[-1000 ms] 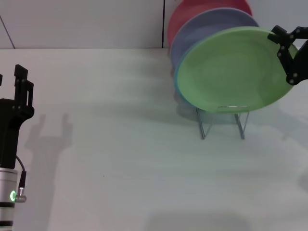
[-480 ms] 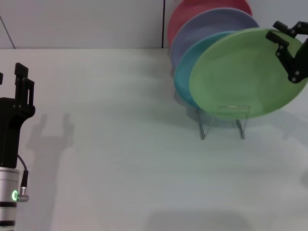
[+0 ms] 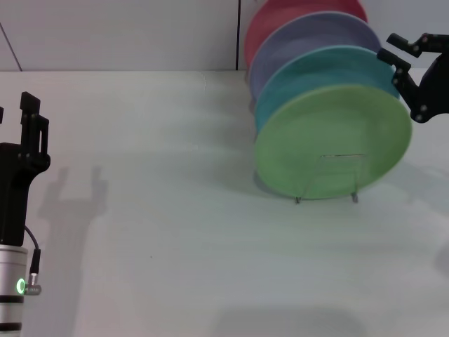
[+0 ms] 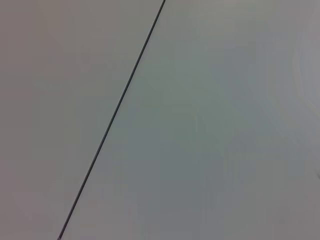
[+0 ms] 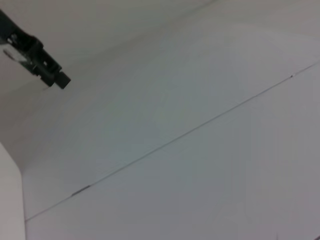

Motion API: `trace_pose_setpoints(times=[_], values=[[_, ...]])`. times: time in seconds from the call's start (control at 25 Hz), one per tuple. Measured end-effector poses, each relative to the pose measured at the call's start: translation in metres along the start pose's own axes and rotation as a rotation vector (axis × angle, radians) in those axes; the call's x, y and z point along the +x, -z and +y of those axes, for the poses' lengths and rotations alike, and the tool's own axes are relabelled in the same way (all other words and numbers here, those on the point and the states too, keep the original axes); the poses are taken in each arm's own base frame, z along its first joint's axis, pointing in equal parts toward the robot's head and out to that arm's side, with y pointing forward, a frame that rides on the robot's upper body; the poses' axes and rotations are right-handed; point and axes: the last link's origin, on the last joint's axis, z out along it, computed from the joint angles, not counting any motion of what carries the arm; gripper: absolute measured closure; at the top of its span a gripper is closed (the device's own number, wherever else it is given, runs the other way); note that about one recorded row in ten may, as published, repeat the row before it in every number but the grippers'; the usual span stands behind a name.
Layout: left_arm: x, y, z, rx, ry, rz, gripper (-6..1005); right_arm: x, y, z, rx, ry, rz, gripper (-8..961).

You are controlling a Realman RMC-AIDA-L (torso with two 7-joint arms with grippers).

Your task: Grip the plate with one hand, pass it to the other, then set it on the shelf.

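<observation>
The left gripper [image 3: 24,133] stands parked nearest the camera at the table's [image 3: 161,232] left edge, pointing upward on its slim banded forearm, and its fingers are partly open. Farther back on the right, the green plate [image 3: 333,140] stands on edge in the front slot of the wire rack [image 3: 330,179], leaning back against the turquoise plate [image 3: 309,74], with the lavender plate [image 3: 309,35] and the red plate [image 3: 280,17] behind those. The right gripper [image 3: 408,76] hangs just beside the green plate's upper right rim with its fingers nearly closed and holding nothing
</observation>
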Motion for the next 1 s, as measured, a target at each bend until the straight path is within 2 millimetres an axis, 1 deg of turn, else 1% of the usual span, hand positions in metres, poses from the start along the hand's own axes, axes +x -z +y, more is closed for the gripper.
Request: trace_pose_setpoints(times=[0.08, 0.12, 0.16, 0.2, 0.24, 0.28, 0.32, 0.36, 0.44, 0.48, 0.52, 0.56, 0.6, 0.64, 0.68, 0.72, 0.76, 0.8, 0.84, 0.92, 0.96, 1.0], values=[[0.000, 0.000, 0.000, 0.000, -0.001, 0.000, 426, -0.004, 0.001, -0.005, 0.042, -0.066, -0.026, 823], [0.000, 0.001, 0.000, 0.000, -0.001, 0.000, 426, -0.004, 0.001, -0.005, 0.042, -0.066, -0.026, 821], [0.000, 0.001, 0.000, 0.000, -0.001, 0.000, 426, -0.005, 0.002, -0.014, 0.108, -0.142, -0.038, 820], [0.000, 0.001, 0.000, 0.000, -0.001, 0.000, 426, -0.005, 0.002, -0.014, 0.108, -0.142, -0.038, 818], [0.000, 0.001, -0.001, 0.001, -0.004, 0.000, 426, -0.005, 0.006, -0.026, 0.201, -0.236, -0.045, 817], [0.000, 0.001, -0.001, 0.001, -0.004, 0.000, 426, -0.005, 0.006, -0.026, 0.201, -0.236, -0.045, 815], [0.001, 0.002, -0.003, 0.001, -0.010, 0.004, 426, -0.004, 0.008, -0.031, 0.246, -0.283, -0.049, 813], [0.002, 0.002, -0.004, 0.000, -0.014, 0.008, 426, -0.003, 0.018, -0.042, 0.374, -0.375, -0.051, 812], [0.004, 0.002, -0.008, -0.003, -0.034, 0.018, 426, 0.000, 0.030, -0.048, 0.483, -0.456, -0.044, 809], [0.004, 0.002, -0.009, -0.004, -0.039, 0.020, 426, 0.000, 0.030, -0.048, 0.483, -0.456, -0.044, 807], [0.005, 0.002, -0.010, -0.005, -0.045, 0.023, 426, 0.003, 0.039, -0.051, 0.547, -0.501, -0.029, 806], [0.005, 0.002, -0.012, -0.007, -0.054, 0.025, 426, 0.009, 0.057, -0.053, 0.655, -0.583, 0.006, 804], [0.005, 0.002, -0.012, -0.007, -0.054, 0.025, 426, 0.009, 0.057, -0.053, 0.655, -0.583, 0.006, 803], [0.005, 0.001, -0.016, -0.010, -0.076, 0.026, 426, 0.014, 0.082, -0.052, 0.785, -0.680, 0.042, 801], [0.006, 0.001, -0.019, -0.009, -0.094, 0.025, 426, 0.014, 0.082, -0.052, 0.785, -0.680, 0.042, 756], [0.006, 0.001, -0.023, -0.009, -0.115, 0.024, 426, 0.014, 0.096, -0.051, 0.849, -0.710, 0.054, 711], [0.006, 0.002, -0.027, -0.007, -0.132, 0.022, 426, 0.013, 0.126, -0.045, 1.010, -0.741, 0.088, 667], [0.006, 0.002, -0.027, -0.007, -0.132, 0.022, 426, 0.013, 0.126, -0.045, 1.010, -0.741, 0.088, 622], [0.008, 0.002, -0.038, 0.004, -0.180, 0.021, 426, 0.012, 0.141, -0.040, 1.097, -0.739, 0.110, 577], [0.010, 0.002, -0.045, 0.017, -0.203, 0.023, 426, 0.010, 0.167, -0.031, 1.248, -0.726, 0.165, 575], [0.012, 0.001, -0.055, 0.033, -0.236, 0.022, 426, 0.008, 0.184, -0.023, 1.333, -0.720, 0.215, 575], [0.012, 0.001, -0.055, 0.033, -0.236, 0.022, 426, 0.008, 0.184, -0.023, 1.333, -0.720, 0.215, 574]])
